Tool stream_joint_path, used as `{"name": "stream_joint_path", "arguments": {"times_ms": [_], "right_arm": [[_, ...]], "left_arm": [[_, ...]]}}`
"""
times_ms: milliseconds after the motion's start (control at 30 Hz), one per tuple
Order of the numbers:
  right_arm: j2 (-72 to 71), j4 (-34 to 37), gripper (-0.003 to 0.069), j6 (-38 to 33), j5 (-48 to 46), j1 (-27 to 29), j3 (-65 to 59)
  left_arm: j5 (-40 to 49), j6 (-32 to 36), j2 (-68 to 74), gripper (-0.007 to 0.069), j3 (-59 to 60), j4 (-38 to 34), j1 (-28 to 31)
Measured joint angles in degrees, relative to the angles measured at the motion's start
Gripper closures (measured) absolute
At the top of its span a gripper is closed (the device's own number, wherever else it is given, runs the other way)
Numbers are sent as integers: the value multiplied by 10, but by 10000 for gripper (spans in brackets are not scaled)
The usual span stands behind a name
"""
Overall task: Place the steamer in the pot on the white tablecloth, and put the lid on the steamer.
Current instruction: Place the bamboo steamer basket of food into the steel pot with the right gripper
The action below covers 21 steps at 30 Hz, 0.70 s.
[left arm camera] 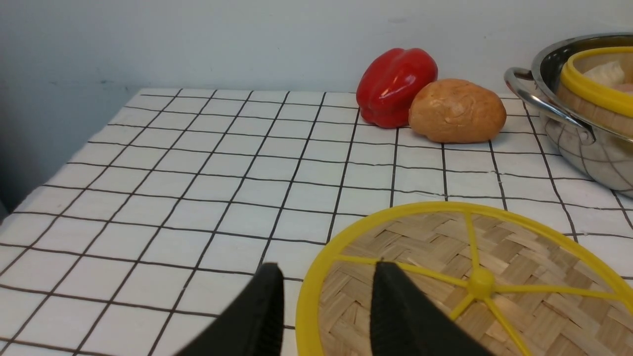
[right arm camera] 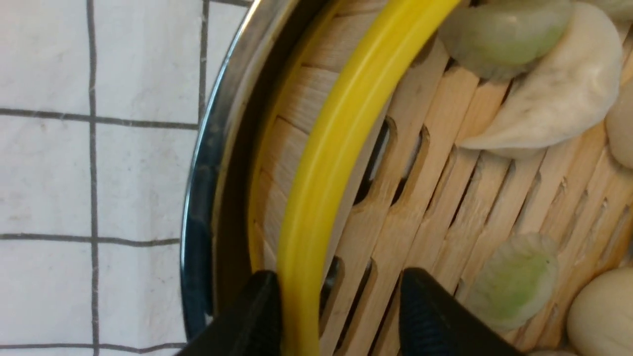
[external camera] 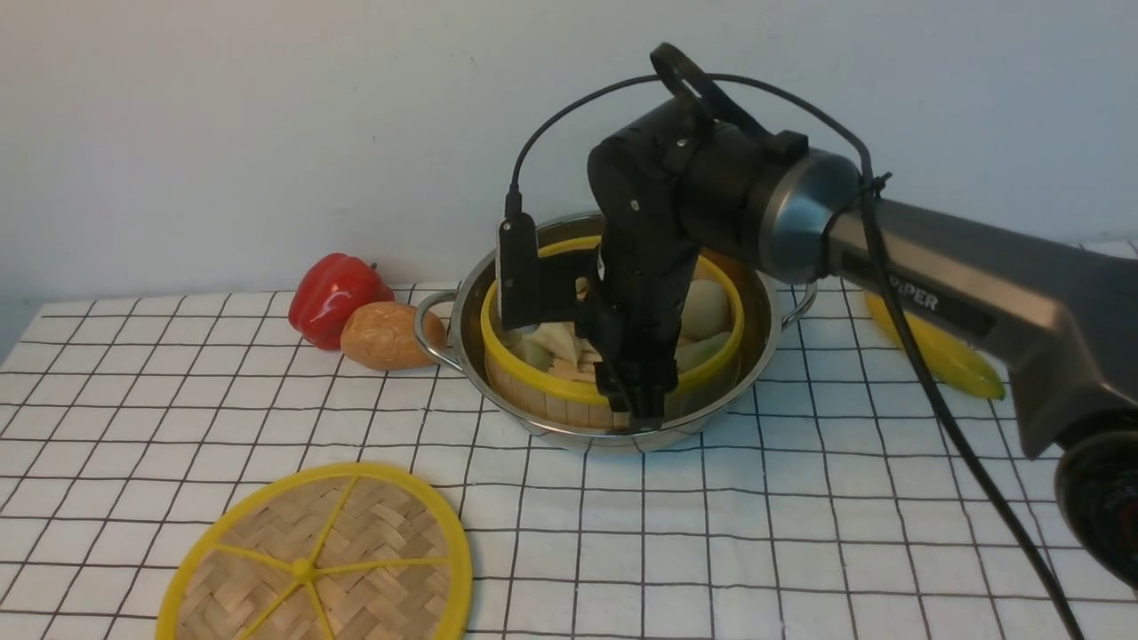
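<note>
The steamer (external camera: 551, 387), a yellow-rimmed bamboo basket with white and green dumplings, sits inside the shiny pot (external camera: 765, 302) on the white tablecloth (external camera: 800, 533). My right gripper (right arm camera: 339, 296) points down over the steamer's near rim, open. One finger is outside the yellow rim between steamer (right arm camera: 445, 198) and pot wall (right arm camera: 198, 222), the other inside over the slats. The lid (external camera: 316, 560) lies flat on the cloth at the front left. My left gripper (left arm camera: 329, 291) hovers open above the table, facing the lid. The left arm is out of the front view.
A red pepper (external camera: 333, 293) and a brown potato (external camera: 387, 336) lie just left of the pot's handle. A yellow banana (external camera: 951, 356) lies to the pot's right, partly behind my right arm. A wall stands close behind the pot.
</note>
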<state>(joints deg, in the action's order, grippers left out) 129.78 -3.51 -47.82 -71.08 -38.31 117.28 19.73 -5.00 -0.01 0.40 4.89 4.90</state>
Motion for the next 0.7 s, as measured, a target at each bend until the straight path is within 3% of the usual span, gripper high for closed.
{"name": "stream_joint_path", "arguments": {"times_ms": [700], "right_arm": [[0, 50, 444, 0, -7, 19, 0]], "left_arm": [[0, 0, 0, 382, 0, 0, 0]]}}
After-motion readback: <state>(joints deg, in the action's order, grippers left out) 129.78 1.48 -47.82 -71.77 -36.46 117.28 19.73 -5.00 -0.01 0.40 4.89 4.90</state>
